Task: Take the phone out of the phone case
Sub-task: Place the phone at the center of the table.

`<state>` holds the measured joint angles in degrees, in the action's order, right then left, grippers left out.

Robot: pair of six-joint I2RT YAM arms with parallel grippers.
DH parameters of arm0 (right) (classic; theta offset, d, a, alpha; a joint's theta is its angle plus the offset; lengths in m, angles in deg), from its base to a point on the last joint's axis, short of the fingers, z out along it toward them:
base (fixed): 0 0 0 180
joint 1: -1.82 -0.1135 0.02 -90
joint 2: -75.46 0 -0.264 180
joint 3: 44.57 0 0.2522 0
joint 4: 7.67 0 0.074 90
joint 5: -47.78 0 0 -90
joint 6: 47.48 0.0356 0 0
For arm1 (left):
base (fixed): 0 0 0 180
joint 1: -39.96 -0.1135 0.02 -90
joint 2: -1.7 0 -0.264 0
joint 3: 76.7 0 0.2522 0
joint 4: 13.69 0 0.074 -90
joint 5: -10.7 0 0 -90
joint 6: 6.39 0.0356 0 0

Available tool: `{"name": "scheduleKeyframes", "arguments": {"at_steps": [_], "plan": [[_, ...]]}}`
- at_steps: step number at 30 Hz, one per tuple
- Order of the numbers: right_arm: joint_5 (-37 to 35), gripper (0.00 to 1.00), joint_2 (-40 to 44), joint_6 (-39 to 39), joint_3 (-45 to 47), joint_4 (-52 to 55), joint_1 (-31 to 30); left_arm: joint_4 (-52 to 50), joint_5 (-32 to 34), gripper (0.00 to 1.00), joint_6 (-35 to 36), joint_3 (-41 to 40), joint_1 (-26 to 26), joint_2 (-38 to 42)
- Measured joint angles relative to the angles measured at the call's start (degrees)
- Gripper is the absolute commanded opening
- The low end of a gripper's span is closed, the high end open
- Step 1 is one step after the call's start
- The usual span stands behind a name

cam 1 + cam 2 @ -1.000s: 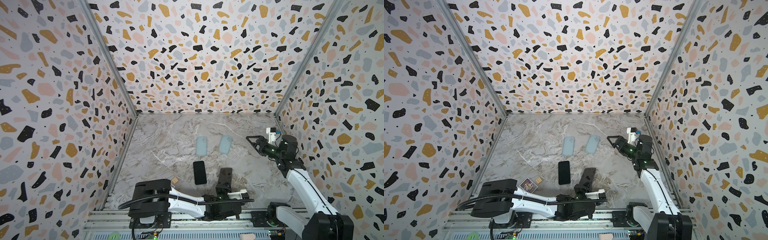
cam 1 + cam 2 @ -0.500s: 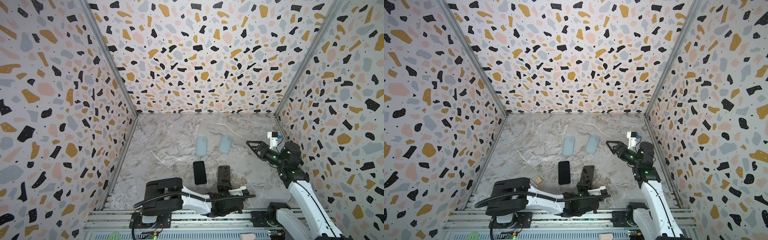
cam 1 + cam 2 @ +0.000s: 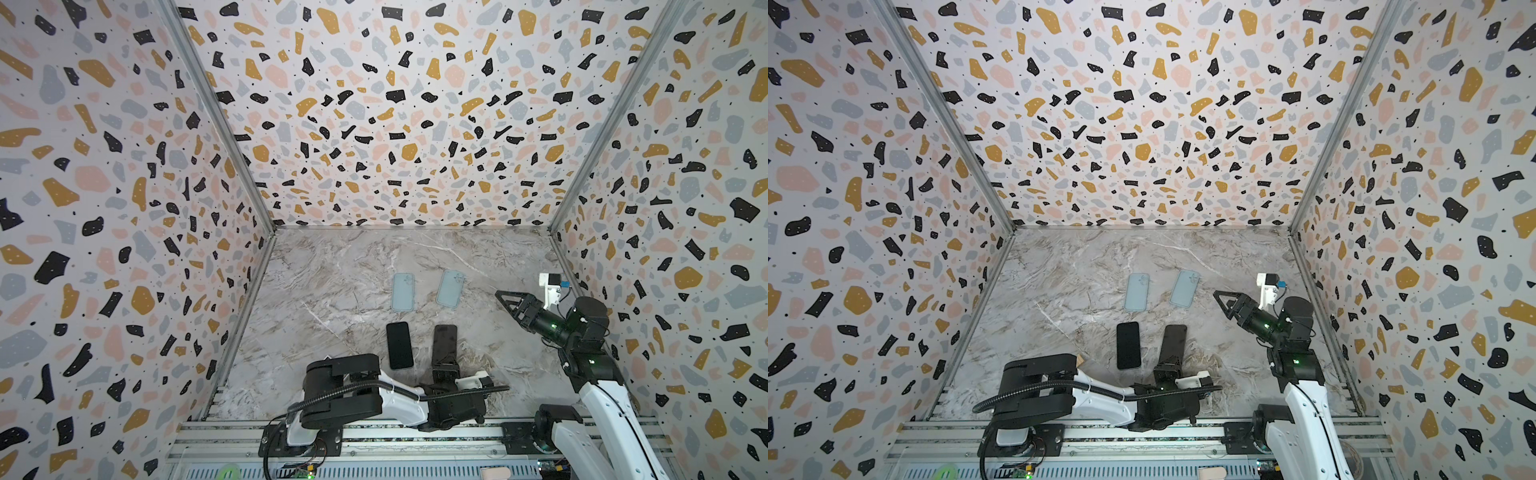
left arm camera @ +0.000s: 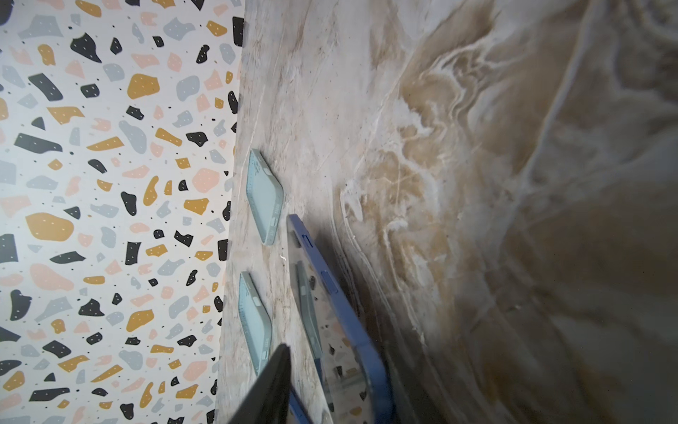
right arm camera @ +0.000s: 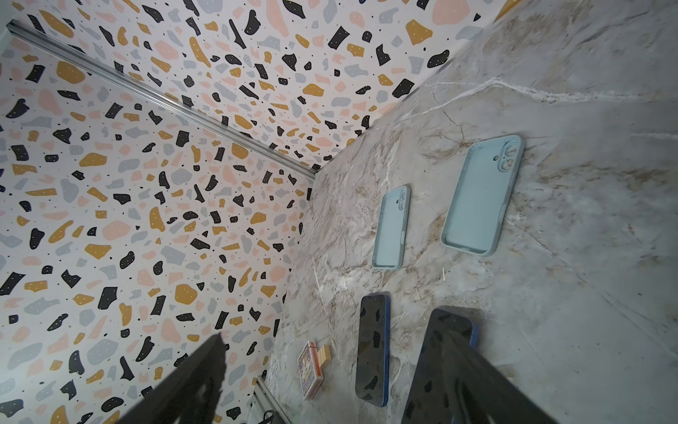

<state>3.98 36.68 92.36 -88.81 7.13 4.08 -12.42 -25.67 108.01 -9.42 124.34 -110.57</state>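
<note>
Quick update from the remote desk. Compared with a second ago, the bulky black block on the left arm has swung in closer to the flat phone [image 3: 400, 345]. The second phone [image 3: 444, 343], the one just to the right of it, has slid forward. Its far end used to stop short of the flat phone's far end, and now the two are about level. The right arm has shifted a little too. The cases and the flat phone haven't budged.

The left tool [image 3: 445, 368] sits at the near end of the second phone and overlaps it in both top views. The left wrist view gives me two dark fingers, one on each side of the phone's blue frame. Even so, I honestly can't tell if it's pinching the phone or has let go. The right tool [image 3: 509, 301] is up in the air well to the right of the flat phone, fingers spread wide with nothing between them.

Both phones are out of their cases, lying screen up and dark on the marble surface [image 3: 353, 270]. The left-hand case [image 3: 402, 293] and right-hand case [image 3: 449, 289] are pale blue and empty, insides facing up. They lie beyond the flat phone toward the back wall, apart from each other and from both phones.

As for writing, the little box [image 5: 312, 369] just left of the flat phone has colourful print on it, but it's too small to read.
</note>
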Motion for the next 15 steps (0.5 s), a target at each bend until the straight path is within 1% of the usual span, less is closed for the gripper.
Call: {"name": "scheduleKeyframes", "arguments": {"at_steps": [6,8,9,10,15], "plan": [[0.3,0.93,1.0,0.0,-1.0,2.4,0.3,-0.5,-0.5,0.84,-1.4,0.0,-0.2,0.6],[0.4,0.93,1.2,0.0,-1.4,2.9,0.3,-2.5,-1.5,0.89,-2.5,0.3,-0.2,1.8],[0.5,0.93,1.4,-0.1,-1.6,3.1,0.3,-4.2,-2.6,0.96,-3.1,0.8,-0.3,2.6],[0.5,0.93,1.4,-0.1,-1.7,3.4,0.3,-6.0,-3.8,0.99,-3.9,1.5,-0.3,3.5],[0.5,0.94,1.7,-0.5,-1.7,5.3,0.5,-15.2,-11.8,1.00,-9.1,7.0,-0.6,9.1]]}}
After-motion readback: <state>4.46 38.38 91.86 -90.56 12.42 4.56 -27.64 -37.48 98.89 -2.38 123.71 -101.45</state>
